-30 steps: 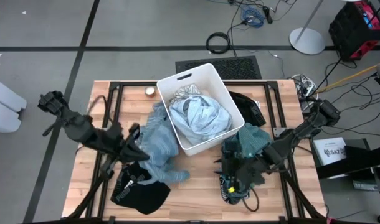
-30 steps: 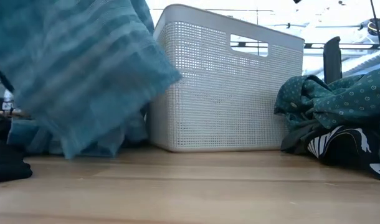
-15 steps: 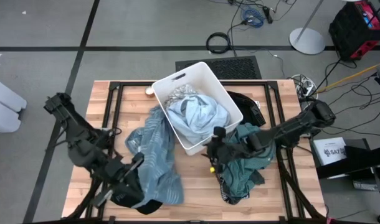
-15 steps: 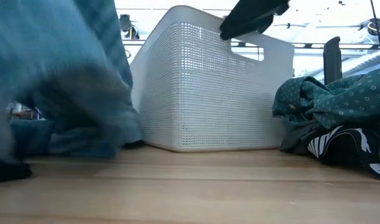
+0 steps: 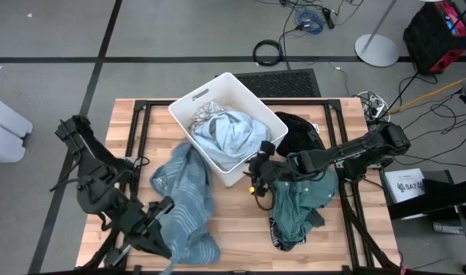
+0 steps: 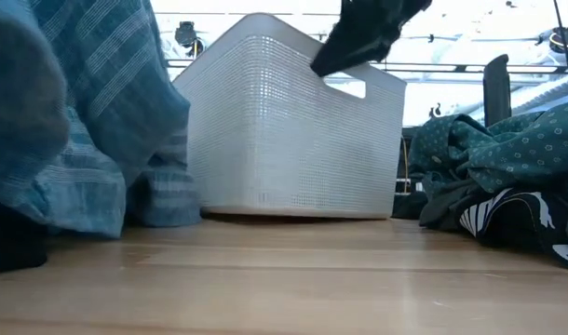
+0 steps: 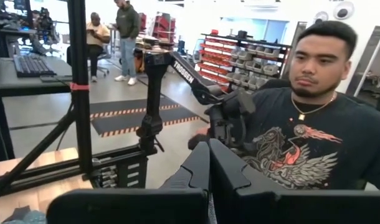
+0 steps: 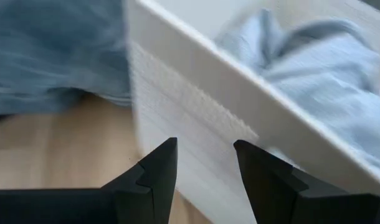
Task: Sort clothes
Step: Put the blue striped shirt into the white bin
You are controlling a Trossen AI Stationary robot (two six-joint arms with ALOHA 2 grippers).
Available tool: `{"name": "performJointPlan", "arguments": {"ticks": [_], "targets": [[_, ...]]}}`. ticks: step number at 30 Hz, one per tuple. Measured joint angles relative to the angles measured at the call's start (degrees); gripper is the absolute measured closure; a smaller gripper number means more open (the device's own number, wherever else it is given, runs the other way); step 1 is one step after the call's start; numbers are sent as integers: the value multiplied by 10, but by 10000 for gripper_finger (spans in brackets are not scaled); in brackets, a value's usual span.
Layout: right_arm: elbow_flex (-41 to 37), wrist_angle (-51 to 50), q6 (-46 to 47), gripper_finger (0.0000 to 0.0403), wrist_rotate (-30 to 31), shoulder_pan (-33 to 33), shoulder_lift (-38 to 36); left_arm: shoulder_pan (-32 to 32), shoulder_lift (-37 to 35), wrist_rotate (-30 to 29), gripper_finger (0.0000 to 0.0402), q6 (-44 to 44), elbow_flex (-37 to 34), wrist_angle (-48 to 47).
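The left tool (image 5: 158, 246) was held high over the near left corner of the worktop (image 5: 241, 221), its fingers (image 7: 205, 171) pressed together with no gap, and the blue striped garment (image 5: 186, 202) spread out from just beside it up toward the white bin (image 5: 191, 111); whether cloth was pinched between those fingers could not be told. In the left wrist view the closed fingers pointed out into the room, where a person in a black printed T-shirt (image 7: 314, 134) sat close behind the far arm. The right tool (image 5: 257, 169) reached across from the right side and stood at the near wall of the bin, its fingers (image 8: 156, 171) parted to a moderate gap with nothing between them, aimed at the bin's white wall; contact with the wall could not be confirmed. The bin stood turned at an angle on the middle of the worktop, holding a light blue garment (image 5: 229, 137) with a white-grey patterned piece (image 5: 205, 116) tucked at its far corner. The teal green garment (image 5: 298, 202) lay in a heap to the right of the bin beneath the right arm, with a black garment (image 5: 298, 131) beyond it near the far right edge. In the low view the striped cloth (image 6: 88, 121) hung large on the left, and the teal heap (image 6: 498, 154) rested on dark fabric on the right.
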Motion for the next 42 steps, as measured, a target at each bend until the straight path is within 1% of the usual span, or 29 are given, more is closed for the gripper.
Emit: {"name": "performJointPlan", "arguments": {"ticks": [4, 10, 13, 17, 20, 22, 24, 26, 29, 30, 31, 34, 37, 40, 42], "targets": [[-1, -79, 42, 243, 93, -2, 1, 0, 0, -2, 401, -1, 0, -2], [-1, -181, 111, 243, 169, -7, 0, 0, 0, -4, 401, -1, 0, -4], [-1, -235, 164, 243, 204, -11, 1, 0, 0, -4, 401, -1, 0, -5], [-1, -323, 237, 243, 215, -20, 0, 0, 0, -6, 401, 0, 0, -6], [-1, -353, 263, 243, 210, -27, 0, 0, 0, -8, 401, -1, 0, -12], [-1, -351, 254, 243, 185, -23, -1, 0, 0, -10, 401, -1, 0, -14], [-1, -332, 234, 243, 127, -10, -4, 0, 0, -11, 401, -1, 0, -14], [-1, -317, 204, 243, 47, 5, -4, 0, 0, -12, 401, -1, 0, -14], [-1, -275, 168, 243, -101, 22, -6, 0, 0, -12, 401, -1, 0, -18], [-1, -255, 156, 243, -138, 28, -6, 0, 0, -12, 401, -1, 0, -18], [-1, -227, 142, 243, -157, 34, -6, 0, 0, -12, 401, -1, 0, -19], [-1, -136, 96, 243, -166, 47, -6, 0, 0, -12, 401, -1, 0, -23], [-1, -56, 55, 243, -173, 46, -6, 0, 0, -13, 401, -1, 0, -25], [-1, 4, 21, 243, -181, 39, -6, 0, 0, -13, 401, -1, 0, -27], [-1, 33, 11, 243, -176, 34, -6, 0, 0, -13, 401, -1, 0, -31]]}}
